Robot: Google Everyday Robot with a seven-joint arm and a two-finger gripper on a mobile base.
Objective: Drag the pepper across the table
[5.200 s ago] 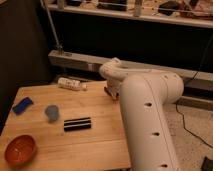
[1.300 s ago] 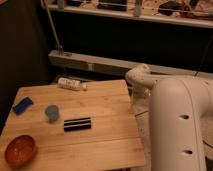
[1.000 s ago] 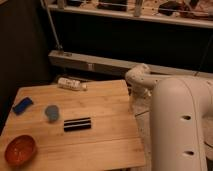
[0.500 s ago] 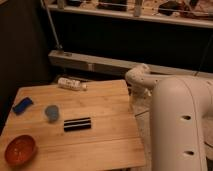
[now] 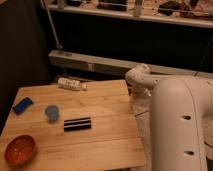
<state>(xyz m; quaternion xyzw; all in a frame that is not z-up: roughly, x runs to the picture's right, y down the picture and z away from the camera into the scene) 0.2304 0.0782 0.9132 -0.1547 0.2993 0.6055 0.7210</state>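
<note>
The light-wood plank table (image 5: 107, 102) fills the lower left of the camera view. No pepper shows; no small dark-red thing is visible on the table or beside the arm. My big white arm (image 5: 177, 125) takes up the right side. Its wrist end bends down just past the table's right edge near the far corner. The gripper (image 5: 134, 93) sits there, mostly hidden behind the wrist, and I cannot tell whether it holds anything.
On the table are a white bottle lying on its side (image 5: 70, 84) at the far edge, a blue pad (image 5: 22, 105), a small blue-grey cup (image 5: 51, 112), a black bar (image 5: 77, 124) and an orange-red bowl (image 5: 20, 149) at the near left corner. A dark wall and rail stand behind.
Since about five seconds ago the arm's wrist has moved right, from over the table's far right part to just off its right edge. Nothing has moved in the last second.
</note>
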